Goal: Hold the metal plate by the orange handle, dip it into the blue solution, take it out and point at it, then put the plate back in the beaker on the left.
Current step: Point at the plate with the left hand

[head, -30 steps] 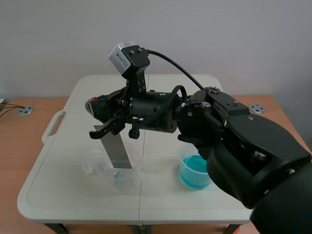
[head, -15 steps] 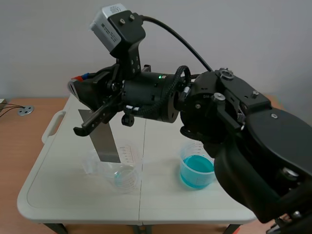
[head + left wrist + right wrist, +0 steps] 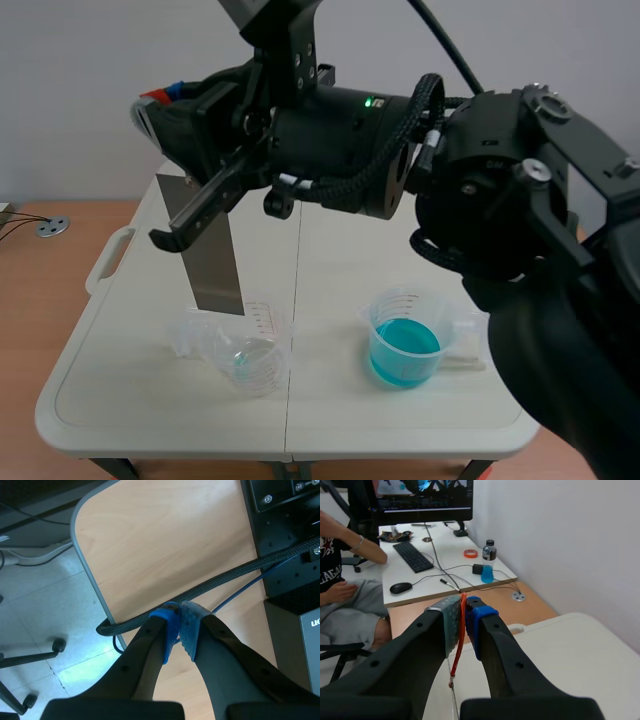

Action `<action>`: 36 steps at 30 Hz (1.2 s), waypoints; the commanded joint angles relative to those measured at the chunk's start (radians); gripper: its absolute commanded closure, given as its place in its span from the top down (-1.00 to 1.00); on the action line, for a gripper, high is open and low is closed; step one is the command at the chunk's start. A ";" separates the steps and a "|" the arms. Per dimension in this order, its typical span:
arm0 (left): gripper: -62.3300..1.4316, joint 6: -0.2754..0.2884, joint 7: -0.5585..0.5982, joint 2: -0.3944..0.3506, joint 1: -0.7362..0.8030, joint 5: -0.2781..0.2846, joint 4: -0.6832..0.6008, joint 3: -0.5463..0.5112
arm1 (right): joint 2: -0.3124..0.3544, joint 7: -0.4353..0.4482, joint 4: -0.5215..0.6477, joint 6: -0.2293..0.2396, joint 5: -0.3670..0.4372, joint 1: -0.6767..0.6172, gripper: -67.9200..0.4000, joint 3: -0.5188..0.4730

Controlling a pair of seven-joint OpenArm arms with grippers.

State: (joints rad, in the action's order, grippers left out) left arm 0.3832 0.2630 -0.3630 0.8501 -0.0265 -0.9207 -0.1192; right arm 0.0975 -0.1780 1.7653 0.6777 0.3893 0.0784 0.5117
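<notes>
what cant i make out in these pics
- Scene view: the right end effector hides most of the orange handle and part of the top of the metal plate; the right wrist view shows only the handle's thin edge.
- Scene view: the left end effector is out of frame; its wrist view shows a desk and floor.
- Scene view: contents of the left beaker are too faint.

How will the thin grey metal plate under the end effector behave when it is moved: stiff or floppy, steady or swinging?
Probably stiff: the thin grey metal plate hangs flat, with no sag. It may swing a little, since the right end effector pinches only the thin orange handle at its top.
</notes>
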 commanded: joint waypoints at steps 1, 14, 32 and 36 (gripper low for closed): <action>-0.91 0.005 0.010 0.002 0.011 0.003 -0.010 -0.003 | 0.011 0.016 0.043 0.001 0.014 0.005 -0.95 -0.013; -0.91 0.005 0.007 0.002 0.011 0.003 -0.009 -0.003 | 0.097 0.016 0.229 0.001 0.015 -0.064 -0.95 -0.147; -0.91 0.005 0.010 -0.021 0.035 0.085 -0.147 -0.161 | 0.282 0.061 0.327 0.027 0.153 -0.203 -0.95 -0.417; -0.91 0.005 0.011 -0.049 0.067 0.143 -0.266 -0.243 | 0.334 0.090 0.327 0.028 0.193 -0.232 -0.95 -0.465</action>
State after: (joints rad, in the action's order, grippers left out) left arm 0.3866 0.2600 -0.4034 0.8997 0.1074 -1.1614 -0.3569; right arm 0.4171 -0.1131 2.0743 0.7078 0.5632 -0.1570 0.0547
